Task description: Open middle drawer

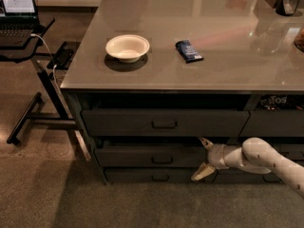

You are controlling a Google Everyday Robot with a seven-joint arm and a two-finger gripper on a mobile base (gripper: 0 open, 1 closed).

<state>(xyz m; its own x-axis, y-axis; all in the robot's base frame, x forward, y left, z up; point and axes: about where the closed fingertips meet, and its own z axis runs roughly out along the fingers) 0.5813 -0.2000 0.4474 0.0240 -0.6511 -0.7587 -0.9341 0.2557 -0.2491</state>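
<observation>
Glossy grey tabletop (228, 56) above stacked drawers, carrying white round bowl (127, 47) and dark blue packet (188, 51).
Wide dark grey metal middle drawer (133, 156) in second row down; white two-finger gripper (203, 156) at its right end, fingers spread apart.

The gripper (203, 158), fingers spread, covers the right end of the middle drawer (137, 156). Its arm (278, 161) runs off the right edge. The laptop (16, 8) is cut off at left. A label (271, 100) at far right is unreadable.
</observation>
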